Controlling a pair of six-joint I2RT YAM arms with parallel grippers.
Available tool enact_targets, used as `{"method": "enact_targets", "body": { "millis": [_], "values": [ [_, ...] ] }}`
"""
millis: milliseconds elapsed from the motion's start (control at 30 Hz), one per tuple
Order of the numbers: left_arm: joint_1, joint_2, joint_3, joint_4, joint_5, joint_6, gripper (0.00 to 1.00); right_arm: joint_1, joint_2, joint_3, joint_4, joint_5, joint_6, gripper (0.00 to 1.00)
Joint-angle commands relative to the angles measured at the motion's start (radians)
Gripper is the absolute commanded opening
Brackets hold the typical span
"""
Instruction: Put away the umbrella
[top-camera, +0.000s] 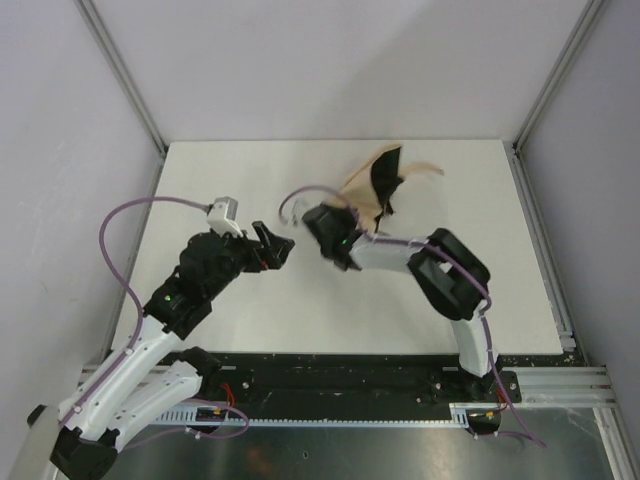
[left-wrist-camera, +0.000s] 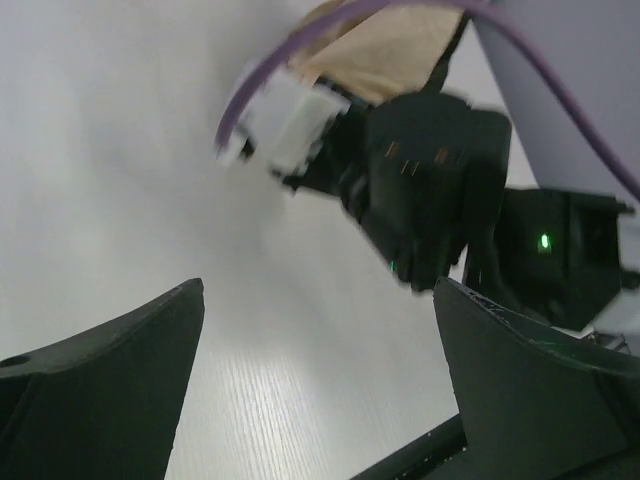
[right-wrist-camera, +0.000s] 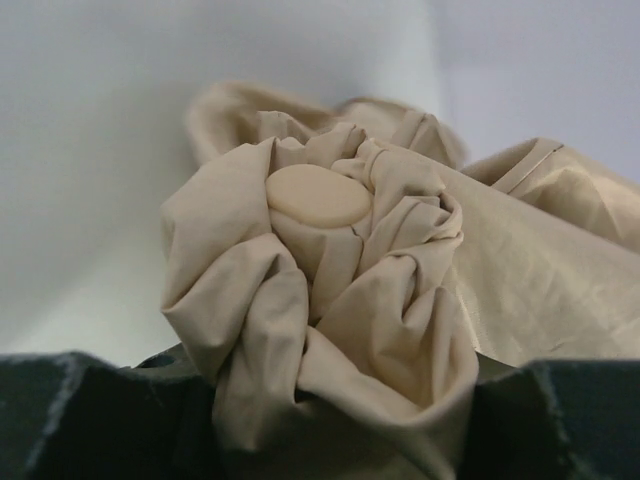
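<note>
The umbrella (top-camera: 385, 178) is a crumpled tan bundle with dark inner parts at the table's back middle. In the right wrist view its bunched fabric (right-wrist-camera: 330, 330) fills the space between the fingers, with a round cream cap (right-wrist-camera: 318, 195) on top. My right gripper (top-camera: 360, 208) (right-wrist-camera: 320, 410) is shut on that fabric. The shaft and handle are hidden. My left gripper (top-camera: 274, 246) (left-wrist-camera: 318, 292) is open and empty, a little left of the right wrist, above bare table. The left wrist view shows tan fabric (left-wrist-camera: 390, 50) behind the right arm's wrist.
The white table (top-camera: 250, 180) is walled by grey panels, with metal frame posts at the back corners (top-camera: 160, 148). A purple cable (top-camera: 120, 215) loops off the left arm. The right arm's white wrist camera (left-wrist-camera: 285, 120) is close in front of the left gripper.
</note>
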Motion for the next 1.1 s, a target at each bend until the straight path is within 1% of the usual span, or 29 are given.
{"method": "enact_targets", "body": {
  "millis": [0,100,167,267,367,533,667,700,767,833,967,1067],
  "values": [
    [0.012,-0.038,-0.114,-0.001,-0.063,-0.176,0.99,0.118,0.008,-0.001,-0.218,-0.188,0.164,0.00],
    [0.017,-0.060,-0.170,-0.012,-0.079,-0.225,0.98,0.167,0.057,-0.002,-0.359,-0.327,0.238,0.00],
    [0.020,-0.078,-0.191,-0.020,-0.098,-0.251,0.97,0.177,0.087,-0.001,-0.447,-0.443,0.273,0.00],
    [0.021,-0.087,-0.202,-0.023,-0.104,-0.239,0.95,0.167,0.127,0.005,-0.569,-0.614,0.337,0.00],
    [0.021,-0.092,-0.207,-0.037,-0.113,-0.221,0.94,0.132,0.167,0.018,-0.659,-0.796,0.410,0.00],
    [0.023,-0.096,-0.216,-0.062,-0.117,-0.248,0.92,0.081,0.234,0.021,-0.714,-1.044,0.493,0.00],
    [0.023,-0.081,-0.220,-0.072,-0.120,-0.278,0.90,0.043,0.265,0.020,-0.715,-1.166,0.524,0.00],
    [0.024,-0.073,-0.225,-0.072,-0.120,-0.295,0.91,0.032,0.274,0.020,-0.709,-1.190,0.532,0.00],
    [0.028,-0.036,-0.238,-0.055,-0.109,-0.354,0.97,0.007,0.296,0.021,-0.693,-1.218,0.540,0.00],
    [0.053,0.035,-0.259,0.026,-0.025,-0.414,0.99,-0.014,0.310,0.023,-0.673,-1.240,0.547,0.00],
    [0.128,0.244,-0.290,0.255,0.223,-0.541,0.99,-0.057,0.306,0.014,-0.636,-1.325,0.581,0.00],
    [0.198,0.371,-0.305,0.395,0.323,-0.660,0.99,-0.071,0.303,0.005,-0.618,-1.352,0.586,0.00]
  ]
}}
